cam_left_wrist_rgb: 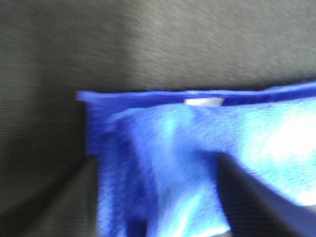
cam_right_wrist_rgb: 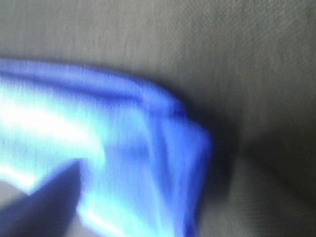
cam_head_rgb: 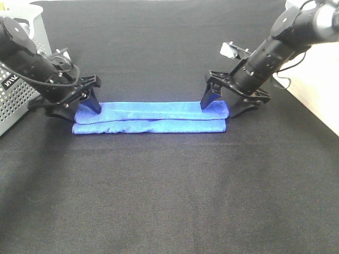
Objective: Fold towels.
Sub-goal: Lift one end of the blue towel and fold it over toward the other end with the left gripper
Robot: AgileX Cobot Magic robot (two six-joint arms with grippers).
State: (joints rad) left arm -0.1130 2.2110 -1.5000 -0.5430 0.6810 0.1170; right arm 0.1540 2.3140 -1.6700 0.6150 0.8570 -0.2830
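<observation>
Towel (cam_head_rgb: pixel 151 117) across the middle of the table (cam_head_rgb: pixel 169 201), left gripper (cam_head_rgb: pixel 80 112) at its left end, right gripper (cam_head_rgb: pixel 220 109) at its right end, basket (cam_head_rgb: pixel 16 100) at the left edge

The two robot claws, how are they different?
The left gripper stands at the left end of the blue towel, beside the white basket; the right gripper stands at its right end, far from the basket. The left one's arm slants in from the left, the right one's from the right. Both are black and open.
</observation>
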